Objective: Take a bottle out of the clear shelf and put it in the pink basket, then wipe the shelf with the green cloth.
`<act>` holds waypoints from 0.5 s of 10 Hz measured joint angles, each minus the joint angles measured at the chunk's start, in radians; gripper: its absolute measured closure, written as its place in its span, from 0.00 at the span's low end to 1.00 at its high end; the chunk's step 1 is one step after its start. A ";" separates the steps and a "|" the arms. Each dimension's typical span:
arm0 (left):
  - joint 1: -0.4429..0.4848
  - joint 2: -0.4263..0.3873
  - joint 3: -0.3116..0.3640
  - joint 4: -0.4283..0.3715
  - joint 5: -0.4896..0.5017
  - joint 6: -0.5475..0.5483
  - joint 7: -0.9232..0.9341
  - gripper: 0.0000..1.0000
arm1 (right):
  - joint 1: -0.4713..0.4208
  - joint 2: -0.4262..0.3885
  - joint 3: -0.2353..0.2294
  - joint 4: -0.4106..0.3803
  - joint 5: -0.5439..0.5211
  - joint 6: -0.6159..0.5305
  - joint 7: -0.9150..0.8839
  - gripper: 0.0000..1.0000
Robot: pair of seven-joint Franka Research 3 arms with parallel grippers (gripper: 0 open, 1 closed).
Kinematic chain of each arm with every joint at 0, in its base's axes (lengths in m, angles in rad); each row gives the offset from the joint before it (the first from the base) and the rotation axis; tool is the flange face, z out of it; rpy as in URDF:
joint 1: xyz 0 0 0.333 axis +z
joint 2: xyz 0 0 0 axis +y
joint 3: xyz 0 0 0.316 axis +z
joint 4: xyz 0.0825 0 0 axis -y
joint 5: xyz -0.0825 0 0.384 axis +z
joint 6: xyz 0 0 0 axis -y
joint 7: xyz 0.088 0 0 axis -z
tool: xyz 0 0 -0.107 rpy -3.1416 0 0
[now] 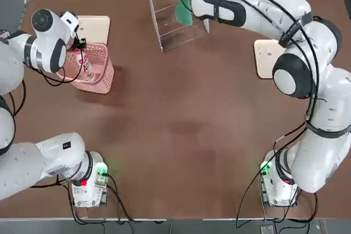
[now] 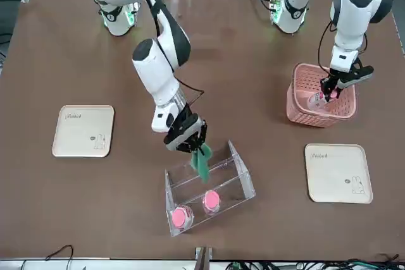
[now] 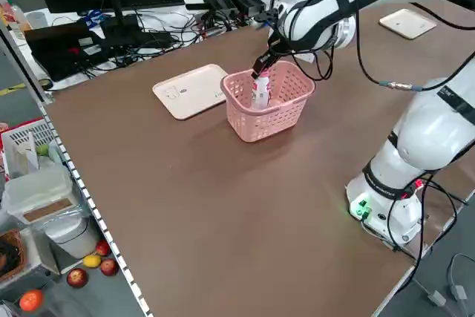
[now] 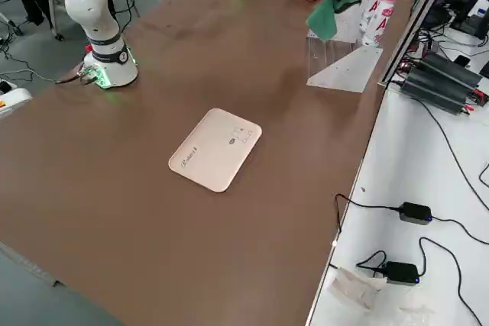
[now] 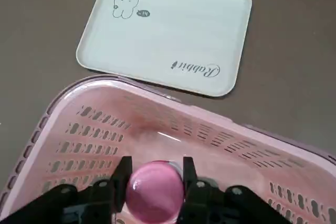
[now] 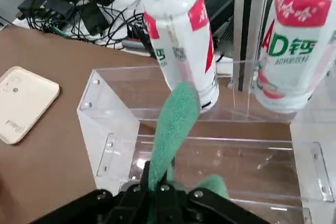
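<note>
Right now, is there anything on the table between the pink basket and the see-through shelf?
No. In the top view, only bare brown table lies between the pink lattice basket and the clear acrylic shelf.

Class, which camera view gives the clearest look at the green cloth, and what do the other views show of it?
The right wrist view: the green cloth fills the middle, pinched in the right gripper before the clear shelf. Front, top and right side views show it small, hanging over the shelf. Left side and left wrist views miss it.
</note>
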 joint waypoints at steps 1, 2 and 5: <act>0.000 0.003 0.000 0.000 0.000 0.000 0.000 0.56 | -0.001 0.012 -0.003 0.004 0.000 0.021 -0.001 0.97; 0.000 0.007 0.000 0.000 0.000 0.000 0.000 0.56 | -0.001 0.025 -0.006 0.008 -0.008 0.045 -0.002 0.97; 0.000 0.012 0.000 0.001 0.000 0.000 0.000 0.56 | -0.003 0.044 -0.007 0.015 -0.103 0.176 -0.007 0.97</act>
